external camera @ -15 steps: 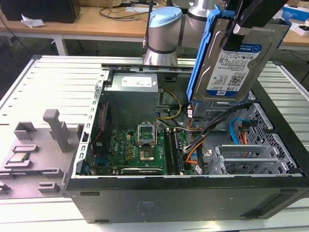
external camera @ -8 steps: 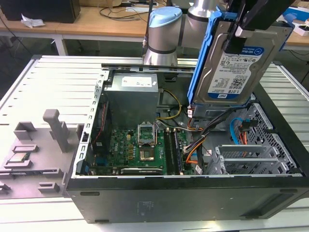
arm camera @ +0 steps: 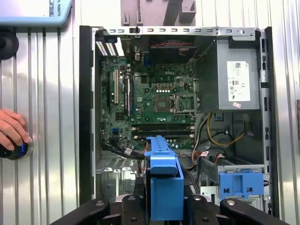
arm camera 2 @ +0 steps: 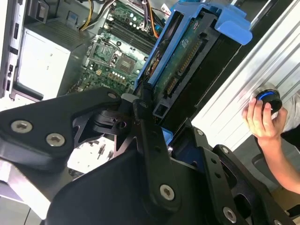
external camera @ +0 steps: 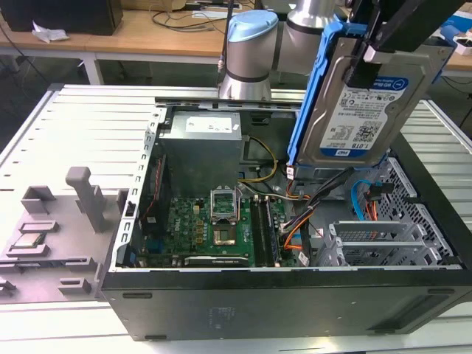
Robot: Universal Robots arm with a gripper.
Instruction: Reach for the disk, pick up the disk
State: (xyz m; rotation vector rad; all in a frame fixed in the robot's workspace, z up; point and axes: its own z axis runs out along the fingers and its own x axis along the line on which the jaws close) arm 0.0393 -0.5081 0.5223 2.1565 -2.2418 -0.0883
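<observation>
— Above the open computer case (external camera: 280,295), what is that hanging in the air?

— That is the disk (external camera: 365,103), a silver drive with a white-and-blue label, framed by its blue caddy (external camera: 313,96). It is lifted clear of the case, up on edge and a little tilted, over the drive cage end at the exterior view's right.

— And the claw has it?

— Yes. The gripper (external camera: 369,55) comes down from the top of the exterior view and its black fingers are closed onto the upper edge of the disk. In the second wrist view you see the black fingers (arm camera 2: 145,126) pinching the end of the blue frame, with the drive's green circuit board (arm camera 2: 183,56) turned toward the camera. In the first wrist view the caddy (arm camera: 164,183) sits straight between the two black linkages, edge on.

— What lies underneath?

— The case lies on its side on a ribbed white table (external camera: 88,125), with the lid off. Inside I see the green motherboard (external camera: 214,228), the grey power supply (external camera: 203,147) behind it, and a tangle of orange, blue and yellow cables (external camera: 310,203) just below the disk. A second blue caddy piece (arm camera: 238,183) sits in the case near the bay, seen in the first wrist view.

— Anyone else about?

— A person's hand (arm camera 2: 261,117) rests on a round black-and-blue button (arm camera 2: 268,97) on the table beside the case. To the exterior view's left stands a grey plastic fixture (external camera: 51,228).
</observation>
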